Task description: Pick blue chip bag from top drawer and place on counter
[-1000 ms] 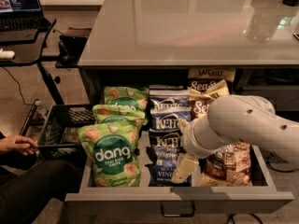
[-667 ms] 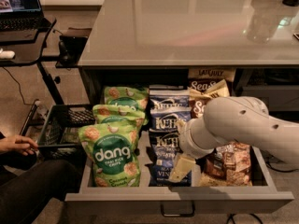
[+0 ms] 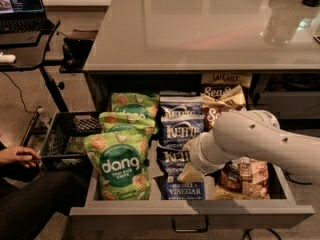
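Note:
The top drawer (image 3: 150, 215) stands pulled out below the counter (image 3: 200, 29). Three dark blue chip bags stand in its middle column, one behind the other. The front blue chip bag (image 3: 175, 186) shows "VINEGAR" on its lower panel. My gripper (image 3: 191, 174) comes in from the right on a white arm and is down at the right side of the front blue bag, over its upper part. The arm hides part of that bag and the bags to its right.
Green "dang" bags (image 3: 120, 166) fill the drawer's left column and brown bags (image 3: 245, 176) the right. A black crate (image 3: 65, 134) stands on the floor at the left. A person's hand (image 3: 17, 156) and leg are at the lower left. A black desk with a laptop (image 3: 20, 14) is at the top left.
My arm has shifted slightly left and down, bringing the gripper closer onto the front blue bag. That bag has shifted slightly toward the drawer front; the other bags have not moved.

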Tool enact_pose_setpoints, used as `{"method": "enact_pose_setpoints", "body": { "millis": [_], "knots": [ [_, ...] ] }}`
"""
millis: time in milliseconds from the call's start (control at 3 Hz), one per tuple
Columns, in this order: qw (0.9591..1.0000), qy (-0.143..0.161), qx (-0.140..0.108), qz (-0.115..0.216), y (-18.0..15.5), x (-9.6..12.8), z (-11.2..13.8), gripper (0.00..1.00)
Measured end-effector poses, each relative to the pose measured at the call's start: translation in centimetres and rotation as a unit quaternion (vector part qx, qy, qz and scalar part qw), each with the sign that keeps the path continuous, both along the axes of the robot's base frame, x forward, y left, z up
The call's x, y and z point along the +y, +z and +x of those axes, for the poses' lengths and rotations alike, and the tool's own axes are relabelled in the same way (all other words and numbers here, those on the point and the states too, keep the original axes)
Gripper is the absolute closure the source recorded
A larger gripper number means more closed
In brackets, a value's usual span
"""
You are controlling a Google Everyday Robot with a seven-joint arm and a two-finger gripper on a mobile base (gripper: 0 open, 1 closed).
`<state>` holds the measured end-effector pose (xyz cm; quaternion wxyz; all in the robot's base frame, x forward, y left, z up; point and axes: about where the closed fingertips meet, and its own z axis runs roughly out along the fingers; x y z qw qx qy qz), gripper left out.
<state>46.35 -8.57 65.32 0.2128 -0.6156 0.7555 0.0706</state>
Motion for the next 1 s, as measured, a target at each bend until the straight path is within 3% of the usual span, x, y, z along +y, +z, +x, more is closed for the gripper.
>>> {"method": "enact_pose_setpoints", "body": {
  "millis": [667, 1000],
  "knots": [
    [1.0, 0.0, 0.0, 0.0, 0.0, 0.0, 0.0, 0.91],
    [1.0, 0.0, 0.0, 0.0, 0.01, 0.0, 0.0, 1.0]
  ]
}}
